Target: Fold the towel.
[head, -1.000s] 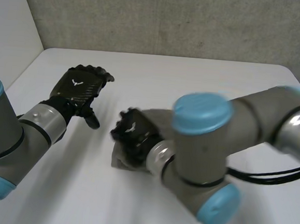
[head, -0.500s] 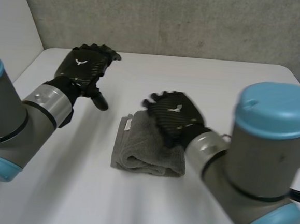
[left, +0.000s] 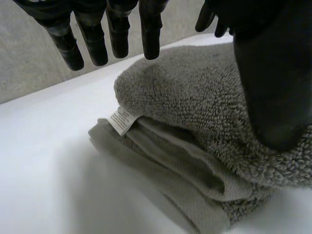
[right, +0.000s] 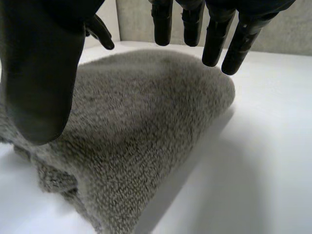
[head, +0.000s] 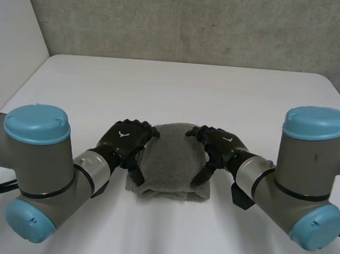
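Left hand (head: 124,142) and right hand (head: 220,145) hang low over the white table (head: 173,86), one at each side edge of the folded grey towel (head: 170,165). Both are relaxed with straight fingers and grasp nothing. A white label (left: 122,119) juts from the towel's left-hand edge.

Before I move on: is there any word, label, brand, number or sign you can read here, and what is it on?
No text can be read.
Small white sewn-in tag at the edge of the folded grey terry towel: print too blurred to read.
Backs of the black left hand and black right hand: a small white emblem on each, with no letters.
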`<act>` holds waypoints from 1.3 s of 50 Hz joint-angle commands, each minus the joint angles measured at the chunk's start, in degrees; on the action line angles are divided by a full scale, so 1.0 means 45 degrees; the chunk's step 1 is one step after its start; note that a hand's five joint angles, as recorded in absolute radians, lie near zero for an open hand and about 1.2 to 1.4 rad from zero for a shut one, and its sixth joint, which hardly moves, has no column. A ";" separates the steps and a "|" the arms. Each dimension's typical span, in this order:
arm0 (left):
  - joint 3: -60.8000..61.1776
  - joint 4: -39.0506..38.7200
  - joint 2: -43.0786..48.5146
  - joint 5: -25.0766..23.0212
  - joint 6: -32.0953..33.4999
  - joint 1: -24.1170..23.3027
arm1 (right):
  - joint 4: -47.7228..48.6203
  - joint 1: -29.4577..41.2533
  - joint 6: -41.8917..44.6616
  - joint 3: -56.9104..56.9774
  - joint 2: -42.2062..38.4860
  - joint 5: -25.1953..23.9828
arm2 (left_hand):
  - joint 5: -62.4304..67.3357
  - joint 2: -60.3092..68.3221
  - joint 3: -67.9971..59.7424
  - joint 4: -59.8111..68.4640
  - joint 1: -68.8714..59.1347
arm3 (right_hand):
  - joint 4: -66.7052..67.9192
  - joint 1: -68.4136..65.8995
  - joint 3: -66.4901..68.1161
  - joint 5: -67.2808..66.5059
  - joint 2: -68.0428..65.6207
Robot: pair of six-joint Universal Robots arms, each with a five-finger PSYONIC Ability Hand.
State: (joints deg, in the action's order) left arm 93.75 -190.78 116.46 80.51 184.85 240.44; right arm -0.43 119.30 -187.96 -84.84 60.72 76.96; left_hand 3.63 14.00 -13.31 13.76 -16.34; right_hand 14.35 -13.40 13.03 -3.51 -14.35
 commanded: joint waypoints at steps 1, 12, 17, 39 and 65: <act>0.0026 -0.0007 0.0311 -0.0001 0.0737 0.0356 | 0.0311 0.0187 0.0012 0.0511 -0.0992 0.0104 | -0.0309 -0.0392 0.0736 -0.0835 0.0912 | -0.0967 0.0756 -0.0673 0.0779 0.0967; 0.0280 -0.0573 0.0546 0.0018 0.1891 0.1255 | 0.0720 0.0947 -0.0731 0.1449 -0.2047 0.0415 | -0.0309 -0.0392 0.0736 -0.0835 0.0912 | -0.0967 0.0756 -0.0673 0.0779 0.0967; 0.0261 -0.0613 0.0546 0.0038 0.1892 0.1256 | 0.0858 0.1339 -0.0672 0.1782 -0.2457 0.0922 | -0.0309 -0.0392 0.0736 -0.0835 0.0912 | -0.0967 0.0756 -0.0673 0.0779 0.0967; -0.0091 -0.0340 -0.1855 0.0292 0.0587 0.0808 | 0.0449 0.1360 -0.0145 0.1160 -0.0100 0.1393 | -0.0235 -0.0318 0.0736 -0.0835 0.0837 | -0.0967 0.0756 -0.0673 0.0779 0.0967; -0.0560 -0.0203 0.0839 0.0311 0.0173 -0.0170 | 0.0448 0.0245 0.0733 0.0824 -0.0894 0.1295 | -0.0235 -0.0318 0.0736 -0.0835 0.0837 | -0.0967 0.0756 -0.0673 0.0779 0.0967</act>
State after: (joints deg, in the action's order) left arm 92.00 -191.67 117.37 81.64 182.79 238.95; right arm 1.47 119.80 -185.72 -82.81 59.95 82.66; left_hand 3.61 14.00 -13.31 13.76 -16.34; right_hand 14.35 -13.15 13.02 -3.51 -14.37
